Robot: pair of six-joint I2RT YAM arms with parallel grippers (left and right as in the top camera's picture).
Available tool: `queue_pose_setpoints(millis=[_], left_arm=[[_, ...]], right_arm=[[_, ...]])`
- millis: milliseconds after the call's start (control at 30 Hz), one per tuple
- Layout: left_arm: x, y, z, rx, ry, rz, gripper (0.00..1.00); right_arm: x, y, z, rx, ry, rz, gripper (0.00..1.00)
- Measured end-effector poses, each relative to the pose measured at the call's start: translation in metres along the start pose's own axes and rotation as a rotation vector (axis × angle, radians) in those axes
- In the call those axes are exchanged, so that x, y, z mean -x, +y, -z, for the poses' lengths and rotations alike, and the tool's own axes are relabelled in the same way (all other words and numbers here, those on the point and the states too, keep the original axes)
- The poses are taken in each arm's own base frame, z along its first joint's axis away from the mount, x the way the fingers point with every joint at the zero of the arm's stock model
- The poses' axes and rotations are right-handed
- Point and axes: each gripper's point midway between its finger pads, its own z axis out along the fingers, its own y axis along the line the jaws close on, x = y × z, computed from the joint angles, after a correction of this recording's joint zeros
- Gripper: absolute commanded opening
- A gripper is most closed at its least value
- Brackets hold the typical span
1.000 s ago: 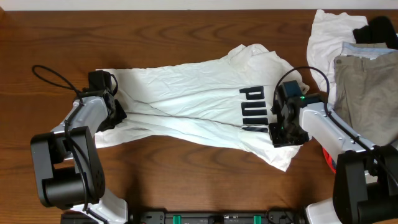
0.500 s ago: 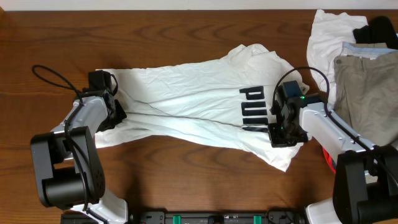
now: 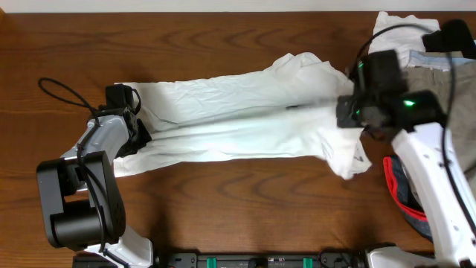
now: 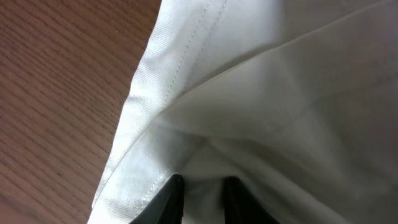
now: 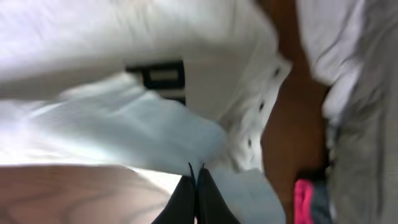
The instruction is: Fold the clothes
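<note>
The white shirt [image 3: 238, 119] of the clothes lies stretched left to right across the wooden table [image 3: 223, 201]. My left gripper [image 3: 140, 135] rests part open on its left end; in the left wrist view the dark fingers [image 4: 169, 198] are on white cloth [image 4: 280, 93]. My right gripper [image 3: 349, 113] is raised over the shirt's right end, shut on a lifted edge of it. In the right wrist view the closed gripper [image 5: 196, 177] holds pale cloth [image 5: 124, 124], with a small dark label [image 5: 163, 76] above.
At the far right stands a pile: khaki trousers [image 3: 428, 85], a white piece [image 3: 390, 30] and a black piece [image 3: 455, 33]. A red and blue item [image 3: 398, 186] lies by the right arm. A black cable [image 3: 63, 93] loops left of the left arm.
The right gripper closed on the shirt's near right edge and lifted it up and away, folding it over; the black print is mostly covered. The left arm stayed put.
</note>
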Motion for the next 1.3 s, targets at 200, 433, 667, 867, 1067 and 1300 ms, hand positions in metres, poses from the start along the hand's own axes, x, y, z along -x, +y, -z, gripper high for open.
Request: queue_pose_setpoints(millis=[200,433,667,867,1067,1300], left_arm=[[0.000,-0.001,0.000,-0.004,0.001,0.000,0.24],[0.000,-0.001,0.000,-0.004,0.001,0.000,0.24],[0.000,-0.001,0.000,-0.004,0.001,0.000,0.24],[0.000,-0.001,0.000,-0.004,0.001,0.000,0.24],[0.000,-0.001,0.000,-0.004,0.001,0.000,0.24],[0.000,-0.001,0.000,-0.005,0.001,0.000,0.24]], right_arm=[[0.013,0.001,-0.001,-0.004,-0.035,0.000,0.01],[0.038,0.005,-0.019,-0.003,-0.101,0.030,0.01],[0.031,0.002,-0.054,-0.041,-0.021,0.065,0.05],[0.030,-0.033,-0.074,-0.254,0.001,-0.003,0.59],[0.007,-0.055,-0.061,-0.347,0.081,-0.052,0.53],[-0.056,-0.032,-0.048,-0.193,0.341,-0.056,0.50]])
